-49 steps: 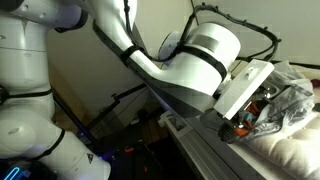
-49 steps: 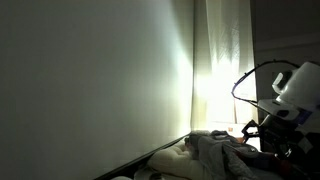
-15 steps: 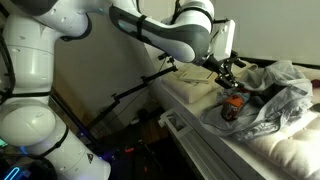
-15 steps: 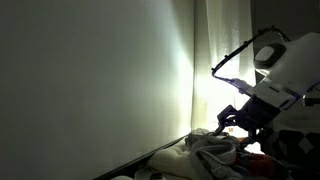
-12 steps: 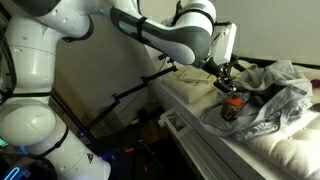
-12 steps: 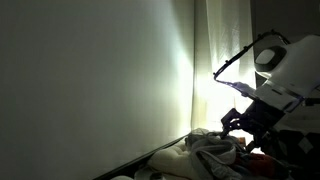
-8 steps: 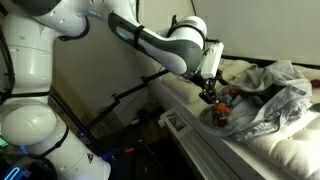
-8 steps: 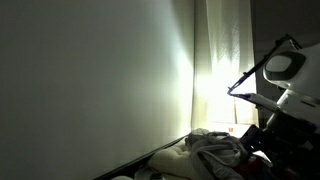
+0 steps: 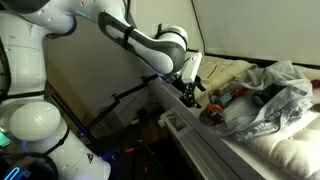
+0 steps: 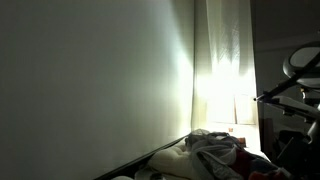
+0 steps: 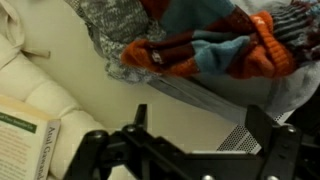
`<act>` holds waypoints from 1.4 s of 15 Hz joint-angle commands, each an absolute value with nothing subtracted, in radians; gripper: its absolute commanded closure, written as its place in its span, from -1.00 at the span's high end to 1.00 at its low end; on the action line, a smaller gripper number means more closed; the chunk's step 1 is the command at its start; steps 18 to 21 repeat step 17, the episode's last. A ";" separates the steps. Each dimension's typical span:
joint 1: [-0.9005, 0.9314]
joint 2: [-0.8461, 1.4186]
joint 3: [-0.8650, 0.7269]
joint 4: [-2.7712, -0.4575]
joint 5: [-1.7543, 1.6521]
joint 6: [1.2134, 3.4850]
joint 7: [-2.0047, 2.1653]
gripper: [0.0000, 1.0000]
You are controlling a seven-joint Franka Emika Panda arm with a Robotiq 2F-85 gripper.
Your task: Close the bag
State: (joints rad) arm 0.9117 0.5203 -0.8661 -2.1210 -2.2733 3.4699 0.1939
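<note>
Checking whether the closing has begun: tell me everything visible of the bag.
The bag is crinkled, translucent grey-silver plastic, floppy, lying slumped on the pale quilted surface. Its mouth gapes toward the open gripper, which appears apart from it. Orange, red and blue knitted items show at the mouth.

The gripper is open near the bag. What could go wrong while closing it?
1. The orange and blue knitted items bulge from the mouth of the bag; the open gripper may pinch them instead of plastic.
2. In an exterior view the bag lies near the edge; a pull could drag it off.
</note>
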 commanded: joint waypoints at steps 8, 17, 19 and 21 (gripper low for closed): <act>1.025 0.380 -0.844 -2.226 -2.472 3.468 0.205 1.00; 1.082 0.326 -0.861 -2.234 -2.501 3.465 0.202 1.00; 1.082 0.326 -0.861 -2.234 -2.501 3.465 0.202 1.00; 1.082 0.326 -0.861 -2.234 -2.501 3.465 0.202 1.00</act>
